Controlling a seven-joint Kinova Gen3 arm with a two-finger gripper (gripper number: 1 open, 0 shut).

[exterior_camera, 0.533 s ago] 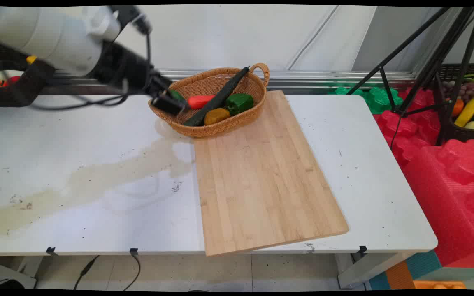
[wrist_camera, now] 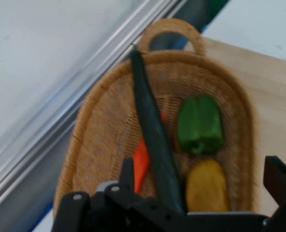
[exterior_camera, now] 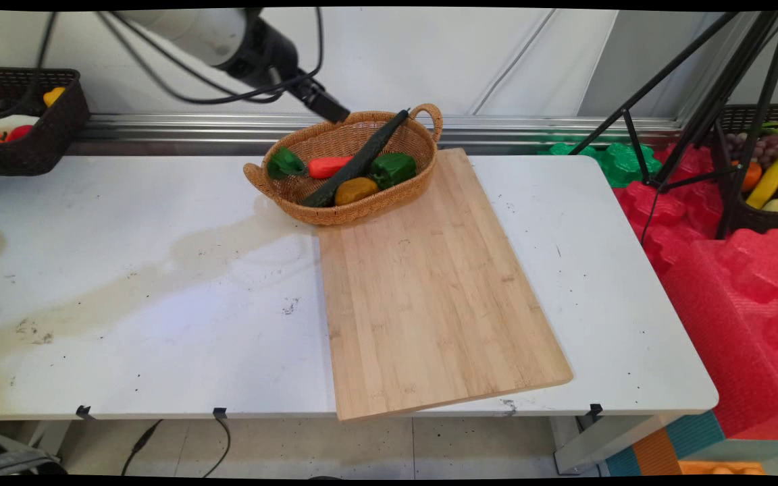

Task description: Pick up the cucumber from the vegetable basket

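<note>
Hovering above far rim of wicker basket [exterior_camera: 335,217], gripper [exterior_camera: 335,115] spread wide, holding nothing. Inside: long dark cucumber [exterior_camera: 362,158] lying diagonal, w/ carrot [exterior_camera: 329,166], green pepper [exterior_camera: 394,167], yellow-brown veg [exterior_camera: 355,190] beside. Cutting board [exterior_camera: 429,290] touching basket's near side.

White arm link [exterior_camera: 193,27], black wrist w/ gripper [exterior_camera: 327,108], looping black cables [exterior_camera: 227,94], black linkage w/ screws [wrist_camera: 133,208]

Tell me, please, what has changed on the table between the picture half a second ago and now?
The gripper moved from the wicker basket's left end to above its back rim, empty and open. This uncovered the carrot's green leafy top there. The cucumber, carrot, large green pepper, yellowish potato and cutting board stayed as they were.
</note>
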